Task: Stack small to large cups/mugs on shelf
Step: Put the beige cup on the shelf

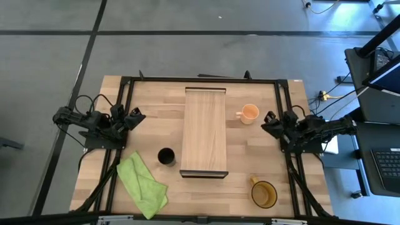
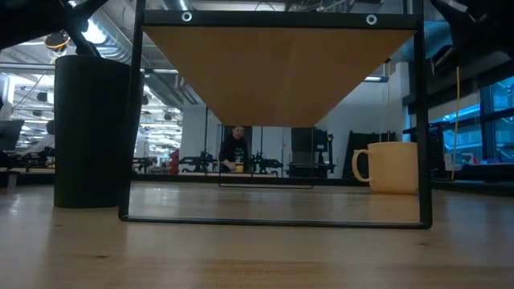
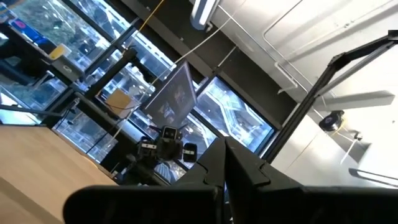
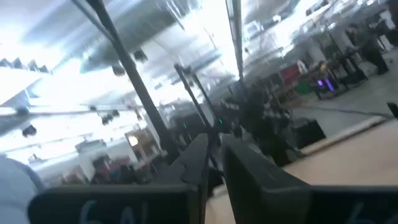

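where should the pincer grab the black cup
Judging from above, take the black cup by its rim, one finger inside and one outside: it stands upright, mouth open, with no handle. Come straight down, minding the green cloth and the shelf close beside it.

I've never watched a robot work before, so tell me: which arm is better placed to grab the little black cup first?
Probably the left. The black cup stands on the left side of the shelf, nearer the left end effector; the right end effector would have to cross the shelf.

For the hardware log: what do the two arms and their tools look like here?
Both arms are dark, jointed and black-cabled. The left tool and right tool end in tapered dark fingers. The right wrist view shows pale markings on the tool body.
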Robot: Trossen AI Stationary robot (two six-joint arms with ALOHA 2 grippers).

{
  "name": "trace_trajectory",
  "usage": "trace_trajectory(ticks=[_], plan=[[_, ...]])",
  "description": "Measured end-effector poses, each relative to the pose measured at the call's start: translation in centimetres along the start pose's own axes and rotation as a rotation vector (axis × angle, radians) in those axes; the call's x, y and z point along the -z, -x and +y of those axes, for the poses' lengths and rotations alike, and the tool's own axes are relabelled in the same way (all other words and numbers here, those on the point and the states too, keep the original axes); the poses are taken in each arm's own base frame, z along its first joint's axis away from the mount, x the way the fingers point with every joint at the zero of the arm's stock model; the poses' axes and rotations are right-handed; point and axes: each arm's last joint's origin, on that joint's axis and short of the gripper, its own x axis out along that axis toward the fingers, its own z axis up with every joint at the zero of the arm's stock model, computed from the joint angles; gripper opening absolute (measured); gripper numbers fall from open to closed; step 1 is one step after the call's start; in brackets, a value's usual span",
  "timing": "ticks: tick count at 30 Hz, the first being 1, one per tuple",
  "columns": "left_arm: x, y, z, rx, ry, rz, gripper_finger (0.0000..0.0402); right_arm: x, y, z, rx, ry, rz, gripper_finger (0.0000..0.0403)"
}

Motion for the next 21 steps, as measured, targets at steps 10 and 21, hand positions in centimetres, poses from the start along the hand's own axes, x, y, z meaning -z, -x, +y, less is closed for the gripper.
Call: trace_trajectory(ticks=[10,21], plan=[[0.01,0.00,-0.04,0.012,0.002,0.008,0.0000,-0.24,0.00,0.09,-0.002,-0.016,-0.026,0.0049],[-0.01,0.00,-0.01,0.000,0.002,-0.001,0.0000,-0.24,0.00,0.09,-0.002,-0.026,-0.027,0.0049]])
